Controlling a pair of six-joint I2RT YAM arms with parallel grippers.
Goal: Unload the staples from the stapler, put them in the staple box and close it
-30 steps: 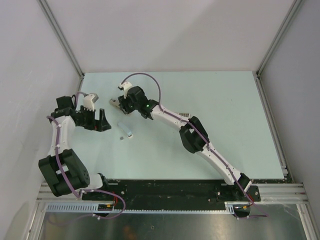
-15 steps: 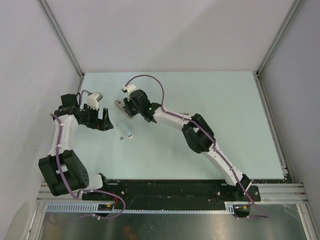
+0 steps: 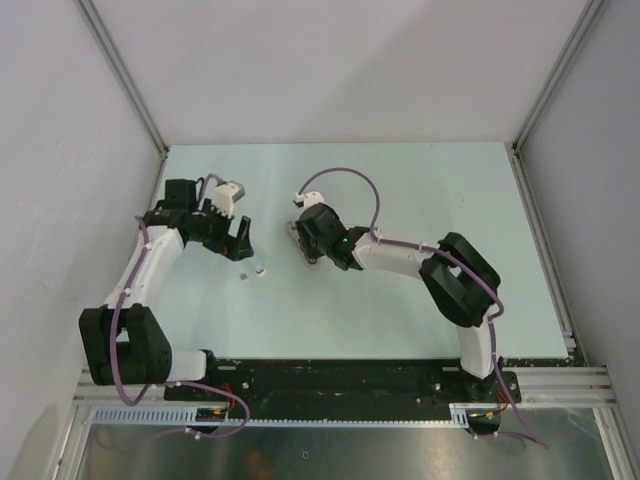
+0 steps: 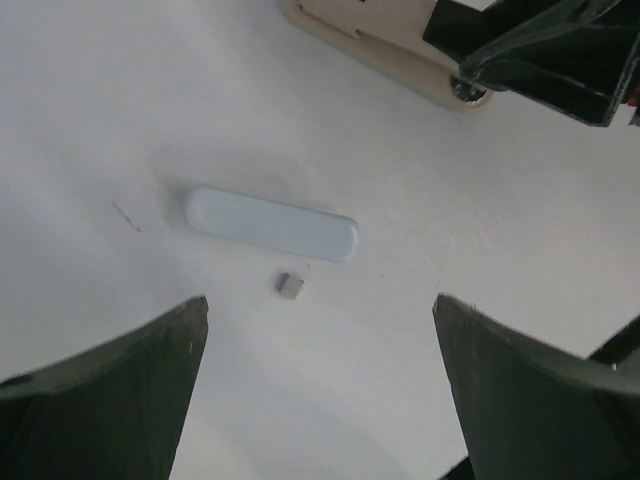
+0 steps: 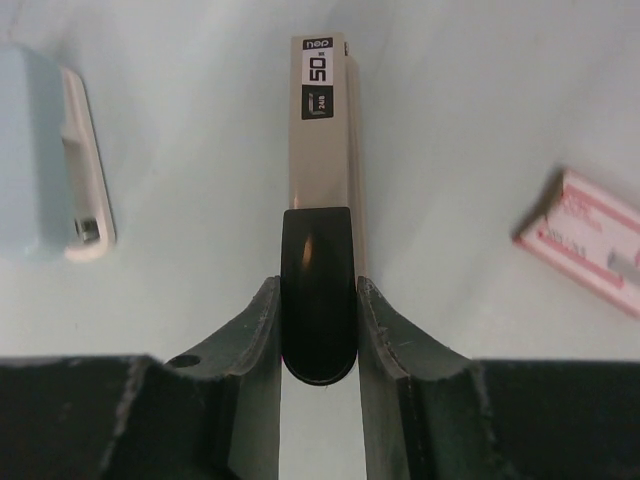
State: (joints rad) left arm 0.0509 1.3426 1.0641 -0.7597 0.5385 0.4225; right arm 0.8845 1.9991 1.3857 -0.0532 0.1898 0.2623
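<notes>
Over the left part of the counter (image 3: pixel 450 180), the left claw (image 3: pixel 236 236) hangs with its jaws spread wide and nothing between them. Its wrist view looks straight down between the two dark fingers (image 4: pixel 100 390) at a small pale blue stapler (image 4: pixel 272 223) lying flat on the counter. A tiny grey block of staples (image 4: pixel 290 286) sits just beside the stapler's long side, with a narrow gap between the two. Both lie loose, left of the counter's middle and nearer the left edge than the right.

Just right of them, about midway between the far and near edges, the right claw (image 5: pixel 318 300) is clamped on another stapler (image 5: pixel 322 150). The jaws pinch its rounded black end from both sides. The stapler's tan body, with a black-and-white label marked "50", reaches out past the fingertips low over the counter. Whether it touches the counter cannot be told.

Further right, a red-and-white packet (image 5: pixel 590 245) lies flat, well apart from the stapler.
</notes>
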